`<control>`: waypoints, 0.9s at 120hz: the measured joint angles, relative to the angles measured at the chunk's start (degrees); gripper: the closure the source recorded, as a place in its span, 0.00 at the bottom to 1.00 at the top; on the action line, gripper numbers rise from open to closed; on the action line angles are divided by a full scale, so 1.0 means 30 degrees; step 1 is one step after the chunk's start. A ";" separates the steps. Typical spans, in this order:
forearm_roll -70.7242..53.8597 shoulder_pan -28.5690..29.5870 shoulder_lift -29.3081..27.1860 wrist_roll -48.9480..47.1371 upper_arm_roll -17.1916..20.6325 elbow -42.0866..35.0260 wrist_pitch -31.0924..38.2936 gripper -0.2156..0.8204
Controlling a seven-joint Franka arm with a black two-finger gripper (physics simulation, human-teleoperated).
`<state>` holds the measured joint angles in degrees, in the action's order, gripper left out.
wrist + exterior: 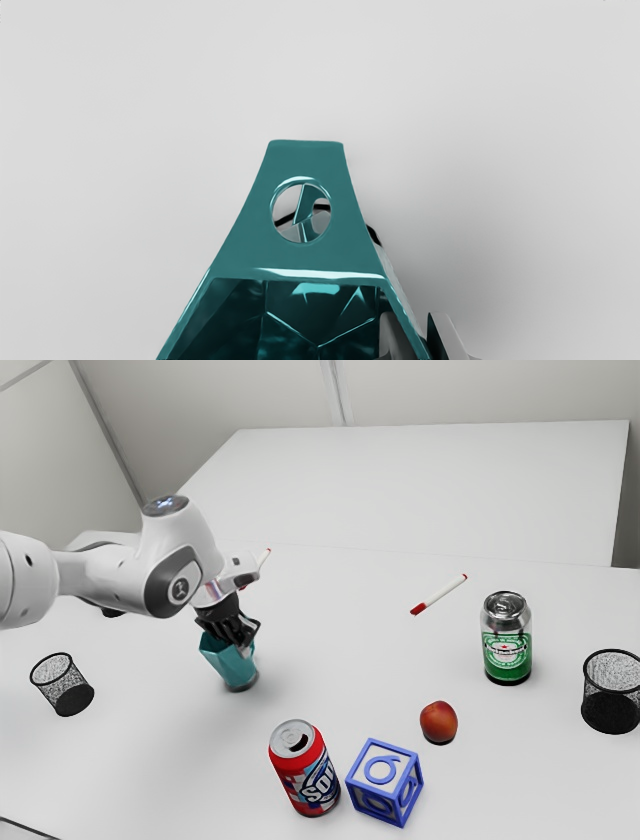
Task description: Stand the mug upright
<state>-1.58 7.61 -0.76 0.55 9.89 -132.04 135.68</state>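
Black and two-fingered, the gripper (416, 320) pinches one wall of the glossy teal faceted mug (300, 260). In the exterior view, the mug hangs at six o'clock from it, mouth toward half past eleven, seemingly near upright; settling its base probably precedes release.

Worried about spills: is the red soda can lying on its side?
No, the red soda can stands upright beside the blue block.

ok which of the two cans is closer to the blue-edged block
The red soda can: it stands right beside the block, while the green Heineken can is farther off, beyond the fruit.
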 joint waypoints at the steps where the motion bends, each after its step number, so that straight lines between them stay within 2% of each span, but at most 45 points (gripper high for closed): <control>1: -0.0012 0.0006 0.0015 -0.0026 0.0004 0.0000 0.0007 0.96; 20: -0.0136 0.0204 0.0245 -0.0469 0.0169 0.0001 0.0106 0.96; 36: -0.0159 -0.0150 0.0281 -0.0797 -0.0220 -0.0013 0.0142 0.95; 47: 0.0004 0.0029 0.0177 -0.0870 -0.0071 -0.0026 0.0142 0.83; 64: 0.0155 0.0138 -0.0184 -0.0914 0.0004 0.0096 0.0102 0.58; 74: 0.0228 0.0088 -0.0606 -0.0924 0.0013 0.0425 -0.0009 0.47; 89: 0.0392 -0.0367 -0.1152 -0.0931 0.0065 0.1476 -0.0904 0.36; 108: 0.0509 -0.0851 -0.1342 -0.0942 0.0129 0.4034 -0.3416 0.29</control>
<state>-0.05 5.06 -4.79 -2.27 10.27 -119.94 125.44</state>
